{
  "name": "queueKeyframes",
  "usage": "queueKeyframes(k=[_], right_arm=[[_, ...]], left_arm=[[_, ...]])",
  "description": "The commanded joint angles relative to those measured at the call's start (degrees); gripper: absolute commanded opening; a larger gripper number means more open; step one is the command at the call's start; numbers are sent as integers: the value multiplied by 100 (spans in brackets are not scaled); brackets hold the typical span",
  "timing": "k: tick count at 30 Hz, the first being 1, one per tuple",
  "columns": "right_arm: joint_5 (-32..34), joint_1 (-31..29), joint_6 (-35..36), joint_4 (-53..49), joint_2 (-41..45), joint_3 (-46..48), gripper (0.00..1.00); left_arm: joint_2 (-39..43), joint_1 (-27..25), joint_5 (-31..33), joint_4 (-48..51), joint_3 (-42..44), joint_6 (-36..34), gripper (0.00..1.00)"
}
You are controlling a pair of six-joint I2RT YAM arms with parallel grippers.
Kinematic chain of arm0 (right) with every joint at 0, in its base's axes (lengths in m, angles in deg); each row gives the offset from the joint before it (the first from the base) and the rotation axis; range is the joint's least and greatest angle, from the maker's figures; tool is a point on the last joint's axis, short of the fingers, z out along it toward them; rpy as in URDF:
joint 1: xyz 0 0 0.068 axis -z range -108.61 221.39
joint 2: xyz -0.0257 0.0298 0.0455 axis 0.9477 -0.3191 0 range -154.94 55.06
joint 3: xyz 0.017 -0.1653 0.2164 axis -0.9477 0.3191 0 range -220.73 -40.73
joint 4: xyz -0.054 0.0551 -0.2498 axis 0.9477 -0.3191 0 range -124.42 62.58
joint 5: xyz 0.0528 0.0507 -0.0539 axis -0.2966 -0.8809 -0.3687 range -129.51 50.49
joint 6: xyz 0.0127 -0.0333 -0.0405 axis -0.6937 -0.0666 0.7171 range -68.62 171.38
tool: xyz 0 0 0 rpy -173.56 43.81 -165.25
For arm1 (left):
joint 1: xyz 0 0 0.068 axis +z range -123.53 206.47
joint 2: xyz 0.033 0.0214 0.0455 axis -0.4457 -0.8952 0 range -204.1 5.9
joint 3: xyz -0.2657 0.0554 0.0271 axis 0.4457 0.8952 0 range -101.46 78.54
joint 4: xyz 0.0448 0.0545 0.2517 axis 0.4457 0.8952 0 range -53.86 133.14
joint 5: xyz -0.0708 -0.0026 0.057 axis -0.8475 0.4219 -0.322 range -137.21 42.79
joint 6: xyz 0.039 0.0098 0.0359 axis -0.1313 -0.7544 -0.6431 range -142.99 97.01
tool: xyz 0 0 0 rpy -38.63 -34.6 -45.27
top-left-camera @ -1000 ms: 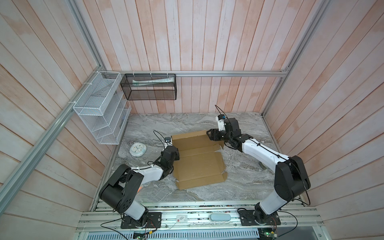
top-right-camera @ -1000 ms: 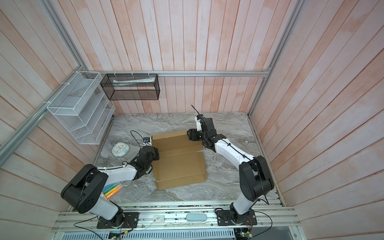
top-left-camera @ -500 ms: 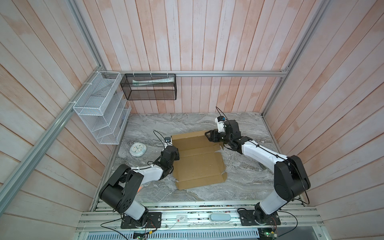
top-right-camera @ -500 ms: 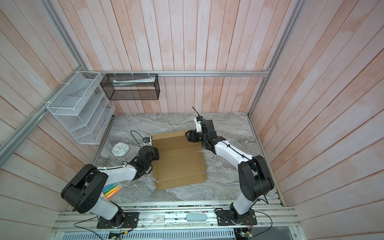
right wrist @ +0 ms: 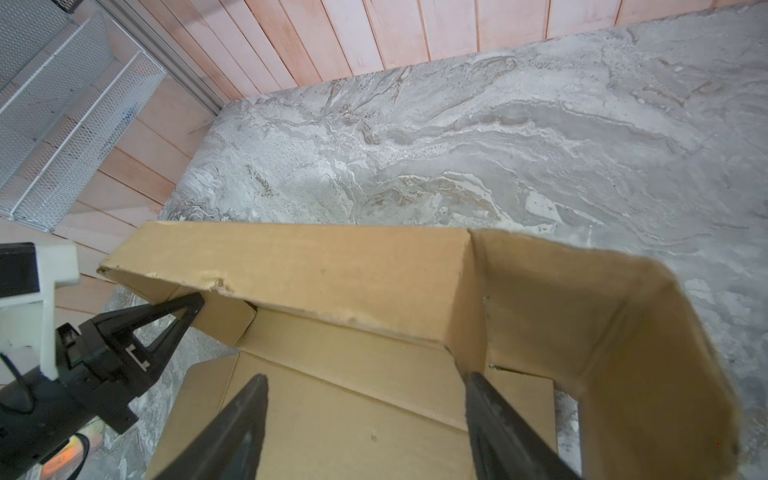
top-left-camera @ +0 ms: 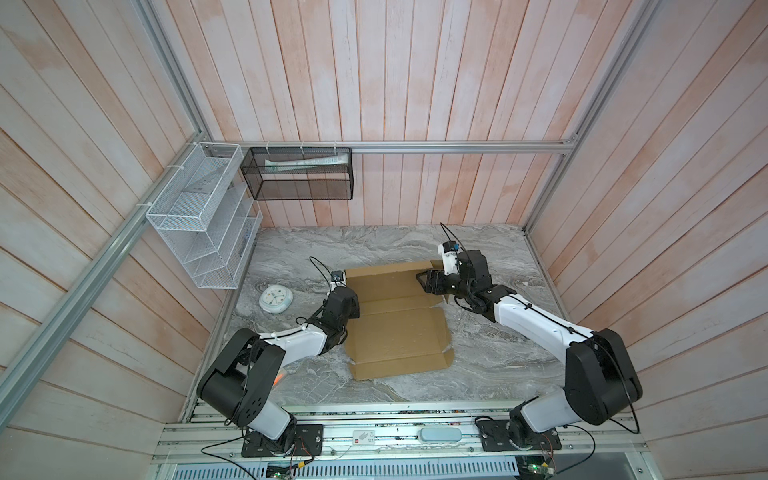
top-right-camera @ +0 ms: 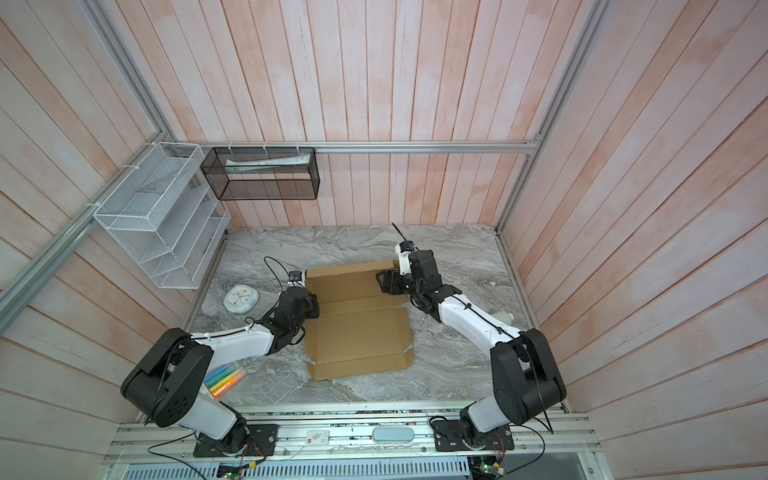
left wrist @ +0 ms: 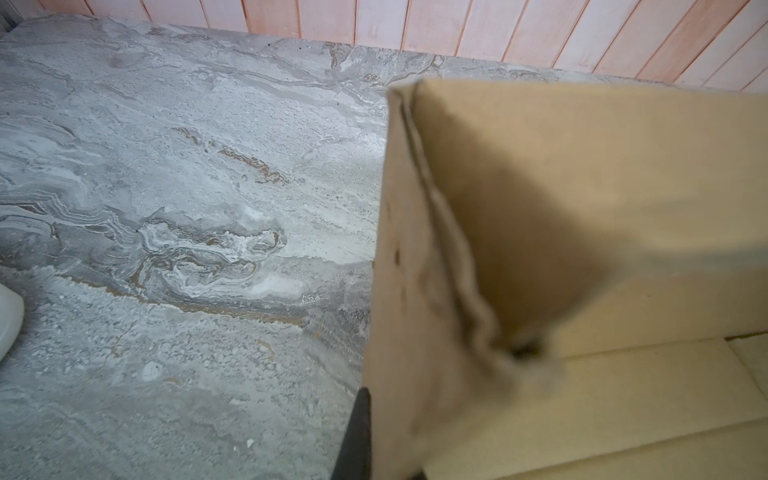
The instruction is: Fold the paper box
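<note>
here we are: the paper box sits in the middle of the grey marble tabletop, centre of both top views, and it's only part-way up. the far wall along its upper edge is raised, a side flap at the upper right corner stands curled inward, and the near panels toward the bottom of the frame lie flat. over on the box's left edge, the left end effector is clenched on the left side flap, and the left wrist view shows that flap standing right up in its grip, a bit crumpled at the fold. the right end effector is released, jaws wide apart and holding nothing, poised above the floor panel just beside the upper right corner where wall meets flap. now, handling: this looks like light corrugated board, stiff across the panels and willing to bend only along its creases, and the dented edges say it bruises if pinched hard. it'll likely slide on that smooth stone at a push, so one side wants pinning while the other folds. best hold, i'd judge, is a flap's free edge near its crease, thin enough for a pinch, and that right side flap looks like the next one to take.
</note>
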Motion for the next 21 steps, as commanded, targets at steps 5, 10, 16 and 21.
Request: queueKeyframes(k=[5, 10, 16, 21], right_arm=[[58, 19, 45, 201, 57, 466, 76], [173, 18, 5, 424, -63, 731, 76], [402, 35, 62, 381, -297, 815, 76], [554, 128, 49, 557, -419, 992, 76]], left_arm=[[-42, 89, -235, 569, -406, 126, 0], [-140, 98, -292, 677, -476, 127, 0], [-177, 124, -332, 806, -559, 111, 0], [-202, 149, -358, 841, -594, 93, 0]])
